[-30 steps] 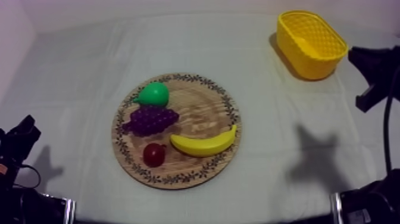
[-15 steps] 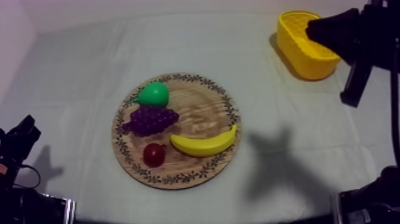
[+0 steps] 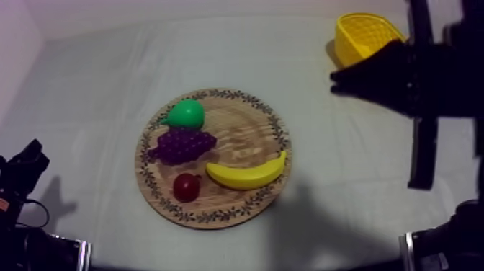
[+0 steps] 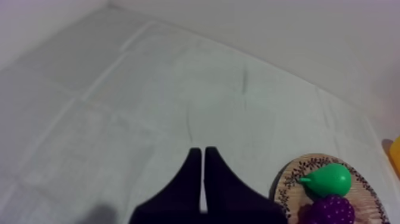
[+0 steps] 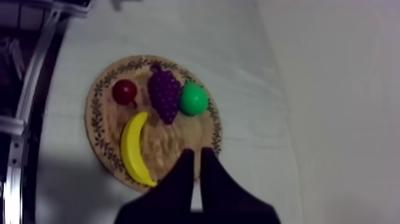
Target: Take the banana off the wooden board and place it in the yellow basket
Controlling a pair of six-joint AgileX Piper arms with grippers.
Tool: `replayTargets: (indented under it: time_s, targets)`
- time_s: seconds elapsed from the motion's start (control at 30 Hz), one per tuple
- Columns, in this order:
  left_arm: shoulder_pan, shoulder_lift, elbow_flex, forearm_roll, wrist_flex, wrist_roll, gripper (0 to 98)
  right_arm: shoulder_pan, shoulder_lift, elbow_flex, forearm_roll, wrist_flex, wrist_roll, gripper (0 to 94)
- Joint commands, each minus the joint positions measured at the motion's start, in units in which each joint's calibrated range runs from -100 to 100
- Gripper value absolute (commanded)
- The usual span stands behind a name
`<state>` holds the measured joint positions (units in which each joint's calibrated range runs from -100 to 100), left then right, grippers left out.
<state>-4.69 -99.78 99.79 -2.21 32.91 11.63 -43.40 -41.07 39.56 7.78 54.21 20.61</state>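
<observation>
The yellow banana (image 3: 247,175) lies on the front right part of the round wooden board (image 3: 245,137), beside a small red fruit (image 3: 186,187), purple grapes (image 3: 184,144) and a green pear (image 3: 186,114). My right gripper (image 3: 337,74) hangs high between the yellow basket (image 3: 360,32) and the board, and its arm covers part of the basket. In the right wrist view its fingers (image 5: 196,154) lie together, shut on nothing, above the board's edge (image 5: 95,131) near the banana (image 5: 134,149). My left gripper (image 4: 202,150) is shut and empty, resting at the front left (image 3: 25,169).
The basket stands at the far right corner of the cloth-covered table. In the left wrist view the board's rim (image 4: 286,182), the pear (image 4: 326,179) and the grapes (image 4: 330,210) lie to the right of my left fingers. Bare cloth surrounds the board.
My right arm has swung in from the right edge, passed over the basket and moved left toward the board. Its shadow on the cloth shifted left. The left arm and the fruit stayed still.
</observation>
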Motion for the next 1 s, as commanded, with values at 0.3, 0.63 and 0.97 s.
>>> replayTargets:
  time_s: [0.3,0.63,0.97]
  targets:
    - [0.0,0.0,0.0,0.03,0.0,0.0,0.1,-2.7,8.0,2.4,0.1,1.4,2.1,3.3]
    - [0.0,0.0,0.0,0.03,0.0,0.0,0.1,-2.4,13.9,0.9,-0.9,3.7,4.1,3.3]
    - [0.0,0.0,0.0,0.03,0.0,0.0,0.1,-2.1,16.7,0.6,-0.8,4.2,4.0,3.3]
